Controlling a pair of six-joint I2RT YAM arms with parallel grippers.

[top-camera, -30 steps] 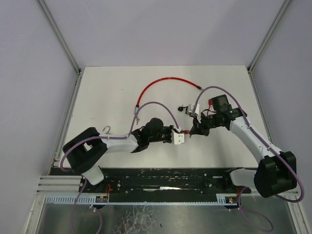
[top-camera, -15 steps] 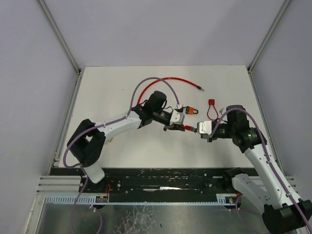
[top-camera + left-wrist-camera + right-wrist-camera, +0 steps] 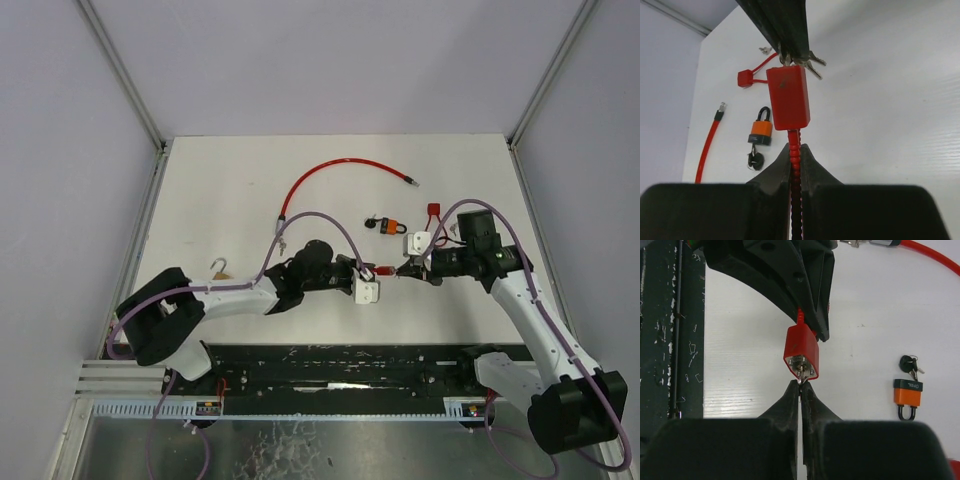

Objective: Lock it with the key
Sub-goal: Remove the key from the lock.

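A small red lock [image 3: 788, 97] hangs above the white table between both grippers. My left gripper [image 3: 795, 150] is shut on the lock's ribbed red stem [image 3: 795, 142]. From the other side, my right gripper [image 3: 800, 385] is shut on the key [image 3: 801, 376], which sits in the keyhole on the lock's [image 3: 801, 351] end face. Spare keys [image 3: 812, 62] dangle by the right fingers. In the top view the lock [image 3: 383, 270] sits between the left gripper [image 3: 366, 281] and the right gripper [image 3: 404, 264], near the middle of the table.
An orange padlock [image 3: 394, 225] with a black-headed key [image 3: 375, 222] lies just behind the grippers. A red cable [image 3: 340, 165] curves across the back. A red tag [image 3: 433, 210] lies on the right, and a small hook [image 3: 218, 265] on the left.
Half a second ago the left gripper was farther back, near the orange padlock; it has come nearer again. The right arm's pose shifted. Both grippers stayed shut.
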